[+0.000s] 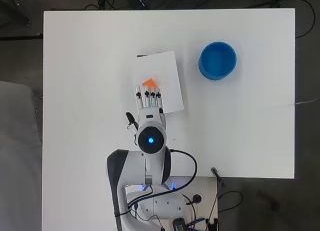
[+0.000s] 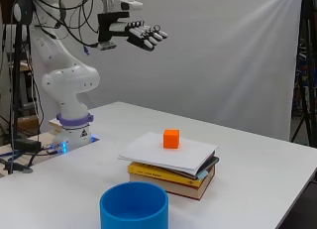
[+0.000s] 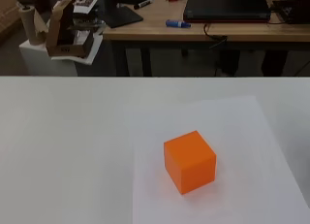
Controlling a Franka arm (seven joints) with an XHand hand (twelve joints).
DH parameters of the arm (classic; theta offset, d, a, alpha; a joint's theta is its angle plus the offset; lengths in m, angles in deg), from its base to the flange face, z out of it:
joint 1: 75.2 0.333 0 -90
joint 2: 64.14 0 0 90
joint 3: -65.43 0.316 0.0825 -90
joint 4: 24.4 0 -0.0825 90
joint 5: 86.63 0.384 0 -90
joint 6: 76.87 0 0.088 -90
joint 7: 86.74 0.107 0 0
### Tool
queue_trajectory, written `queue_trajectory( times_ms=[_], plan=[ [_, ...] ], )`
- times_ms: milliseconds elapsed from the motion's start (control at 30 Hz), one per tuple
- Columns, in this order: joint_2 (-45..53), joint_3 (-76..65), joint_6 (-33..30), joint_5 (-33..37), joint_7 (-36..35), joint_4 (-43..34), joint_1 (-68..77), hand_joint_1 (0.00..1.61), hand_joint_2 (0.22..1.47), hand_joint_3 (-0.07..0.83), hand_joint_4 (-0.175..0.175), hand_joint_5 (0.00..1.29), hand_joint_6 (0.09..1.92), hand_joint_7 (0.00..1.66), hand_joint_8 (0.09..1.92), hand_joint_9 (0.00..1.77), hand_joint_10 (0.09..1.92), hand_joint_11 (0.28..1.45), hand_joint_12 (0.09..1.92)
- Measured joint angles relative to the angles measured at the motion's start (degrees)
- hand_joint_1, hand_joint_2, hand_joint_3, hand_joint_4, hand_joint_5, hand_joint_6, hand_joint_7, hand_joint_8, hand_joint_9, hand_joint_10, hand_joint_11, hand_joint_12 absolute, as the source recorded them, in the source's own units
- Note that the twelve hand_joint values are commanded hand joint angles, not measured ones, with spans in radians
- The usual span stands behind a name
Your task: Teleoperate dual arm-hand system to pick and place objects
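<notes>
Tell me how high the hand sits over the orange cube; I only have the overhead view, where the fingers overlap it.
Observer: In the side view the hand is far above the orange cube, nowhere near touching it.
Operator: Give me the finger state.
Observer: The fingers are straight and spread, holding nothing.
Operator: Say what the cube rests on; I see just a white sheet.
Observer: That sheet is the top of a stack of books, so the cube sits raised above the table.
Operator: Check the blue bowl.
Observer: The blue bowl stands upright on the table, apart from the stack; nothing shows inside.
</notes>
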Motion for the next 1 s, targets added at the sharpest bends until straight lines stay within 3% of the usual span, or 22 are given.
queue_trajectory(
  times_ms=[167,300,667,1000],
  plan=[
    [-1.0,-4.2,-2.8,1.4,-0.3,-0.1,-0.3,0.45,1.01,-0.017,0.1,0.11,0.09,0.15,0.09,0.3,0.09,0.42,0.09],
    [1.4,-4.4,-5.8,2.0,-0.5,0.4,-0.3,0.45,1.0,-0.004,0.101,0.21,0.09,0.24,0.09,0.39,0.09,0.46,0.09],
    [3.8,-4.1,-33.7,6.7,-8.1,17.4,0.3,0.41,0.97,-0.01,0.065,0.22,0.09,0.27,0.09,0.41,0.09,0.48,0.09],
    [14.5,-4.2,-42.9,13.2,-11.5,21.9,1.1,0.44,0.96,-0.007,0.063,0.2,0.09,0.25,0.09,0.38,0.09,0.49,0.09]
  ],
)
